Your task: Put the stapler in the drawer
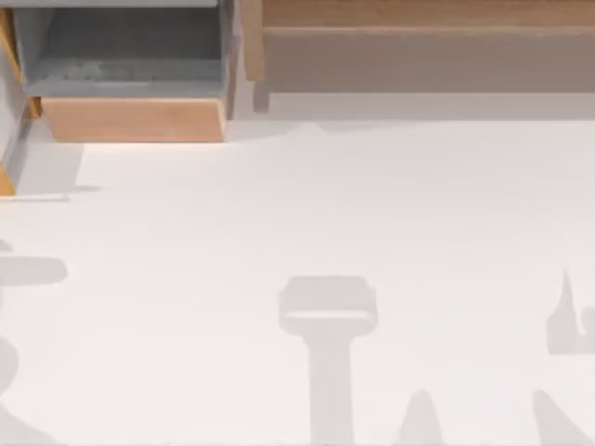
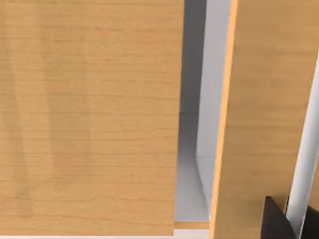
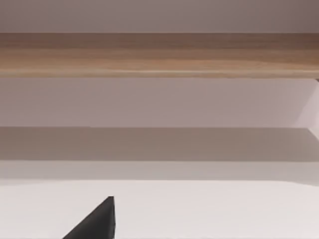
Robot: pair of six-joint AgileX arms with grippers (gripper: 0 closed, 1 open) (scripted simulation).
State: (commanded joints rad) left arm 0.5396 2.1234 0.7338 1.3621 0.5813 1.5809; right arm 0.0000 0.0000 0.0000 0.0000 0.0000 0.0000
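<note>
The drawer (image 1: 130,119) stands pulled open at the table's far left corner, its light-wood front panel bearing a pale bar handle and its grey floor (image 1: 130,56) bare where it shows. The stapler is out of view. A dark corner of my left gripper (image 2: 276,221) shows close against light-wood panels (image 2: 89,114) with a narrow grey gap between them. A dark tip of my right gripper (image 3: 99,221) hangs over the white table (image 3: 199,209), facing a long wooden ledge (image 3: 159,55).
A long light-wood ledge (image 1: 418,14) with a grey face below it runs along the back right. The white table (image 1: 297,214) spreads in front. Arm shadows (image 1: 327,316) lie across its front part.
</note>
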